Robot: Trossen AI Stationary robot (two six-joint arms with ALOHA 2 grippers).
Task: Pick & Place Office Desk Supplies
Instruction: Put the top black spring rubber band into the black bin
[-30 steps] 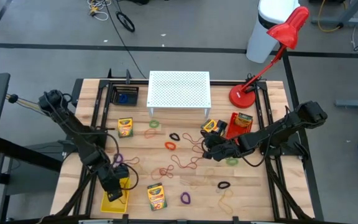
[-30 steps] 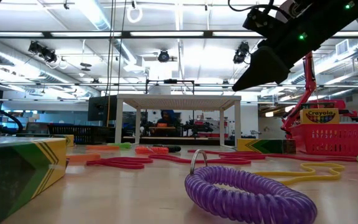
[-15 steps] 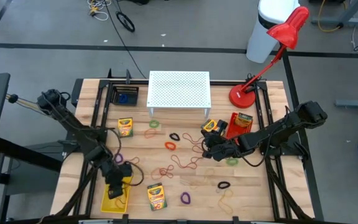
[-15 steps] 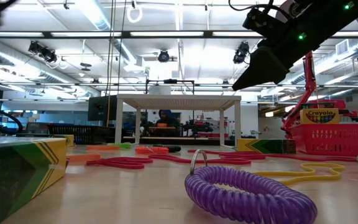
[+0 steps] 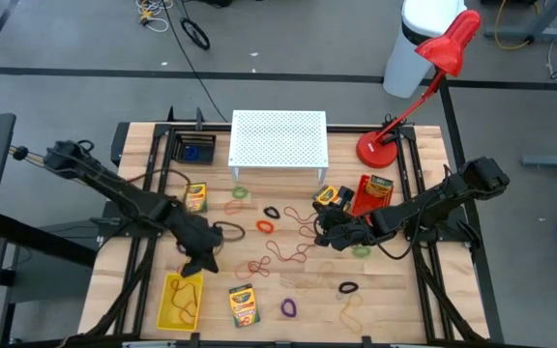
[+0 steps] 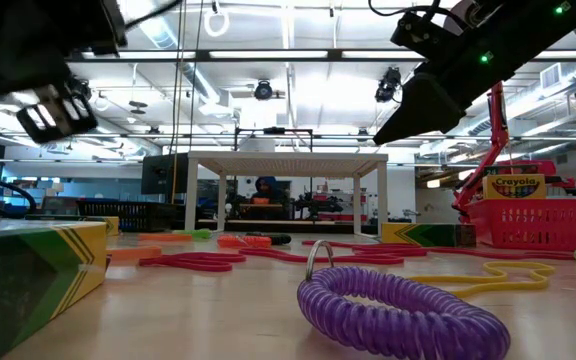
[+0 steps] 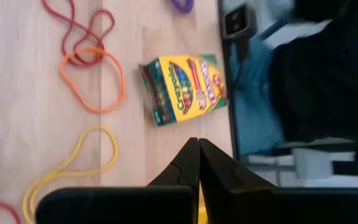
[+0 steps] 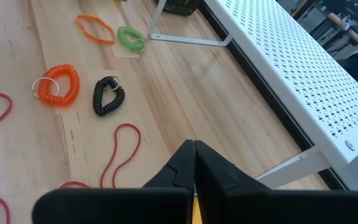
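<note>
A crayon box [image 7: 184,89] lies just beyond the left gripper's [image 7: 198,144] closed jaws.

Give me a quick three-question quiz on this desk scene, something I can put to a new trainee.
1. True or false: the left gripper has its fingers shut.
2. What stands in the red basket? A) a crayon box B) a purple loop C) a rubber band
3. Fill in: in the right wrist view, the coiled loop next to the orange loop is ____.
Key: 1 true; 2 A; 3 black, the black loop.
</note>
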